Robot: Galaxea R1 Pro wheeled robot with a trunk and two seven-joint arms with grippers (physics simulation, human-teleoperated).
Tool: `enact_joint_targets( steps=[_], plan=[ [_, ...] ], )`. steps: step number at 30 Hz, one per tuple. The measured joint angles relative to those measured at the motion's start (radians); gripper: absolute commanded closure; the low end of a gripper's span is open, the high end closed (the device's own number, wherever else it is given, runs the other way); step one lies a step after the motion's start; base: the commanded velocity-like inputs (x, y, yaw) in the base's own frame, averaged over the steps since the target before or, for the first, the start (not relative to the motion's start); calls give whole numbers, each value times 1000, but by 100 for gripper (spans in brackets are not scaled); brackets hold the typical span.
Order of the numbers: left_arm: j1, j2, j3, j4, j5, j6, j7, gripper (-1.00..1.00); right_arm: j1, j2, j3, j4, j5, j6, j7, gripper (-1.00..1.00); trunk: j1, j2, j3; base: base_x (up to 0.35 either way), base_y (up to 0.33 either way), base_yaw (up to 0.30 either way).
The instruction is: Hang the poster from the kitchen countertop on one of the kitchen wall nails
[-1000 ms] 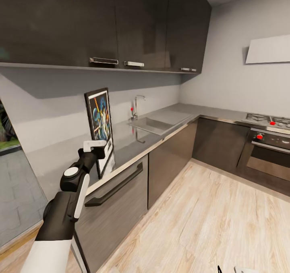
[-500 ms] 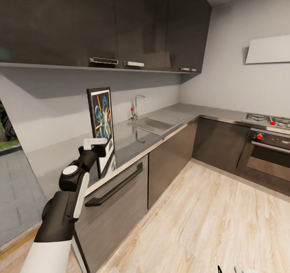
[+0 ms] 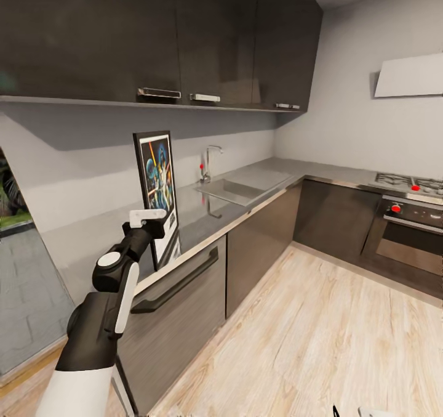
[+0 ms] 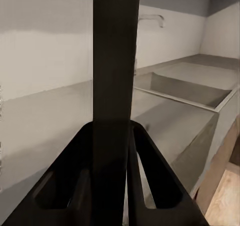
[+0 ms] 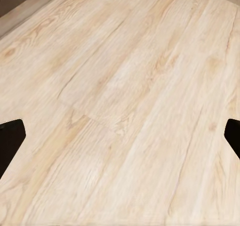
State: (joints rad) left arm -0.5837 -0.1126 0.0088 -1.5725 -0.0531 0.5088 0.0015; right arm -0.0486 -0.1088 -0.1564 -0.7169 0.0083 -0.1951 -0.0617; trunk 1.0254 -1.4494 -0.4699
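Observation:
The poster, black-framed with colourful figures on dark blue, stands upright just over the grey kitchen countertop, left of the sink. My left gripper is shut on its lower near edge. In the left wrist view the frame edge runs as a dark strip between the two black fingers, with the counter and sink basin behind. In the right wrist view my right gripper stands open above the wooden floor, nothing between its fingertips.
A steel sink with a tap lies right of the poster. Dark wall cabinets hang above the counter. At the far right are a gas hob, an oven and a hood. Wood floor spreads right.
The left arm has shifted the poster slightly to the right and turned it a little, so more of its face shows. The right gripper has not visibly moved.

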Motion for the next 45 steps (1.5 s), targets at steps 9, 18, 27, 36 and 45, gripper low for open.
enact_joint_targets(
  steps=[9,18,27,36,45],
  plan=[
    [0,0,0,1,8,0,-3,100,0,0,0,0,0,0,0,-100,0,0,0,-310,0,0],
    [0,3,0,1,113,-1,-31,100,0,0,0,0,1,0,0,-100,0,0,0,-336,0,0],
    [0,2,-2,1,127,-2,-229,100,0,0,-2,-1,1,0,0,-100,0,0,0,-204,0,0],
    [0,2,-24,16,125,-2,-549,100,-1,-30,-3,-29,1,0,22,-100,0,0,0,-15,0,0],
    [0,4,-33,168,118,-14,-879,100,-1,-241,-41,-34,-9,-12,451,-100,0,0,0,0,0,0]
  ],
)
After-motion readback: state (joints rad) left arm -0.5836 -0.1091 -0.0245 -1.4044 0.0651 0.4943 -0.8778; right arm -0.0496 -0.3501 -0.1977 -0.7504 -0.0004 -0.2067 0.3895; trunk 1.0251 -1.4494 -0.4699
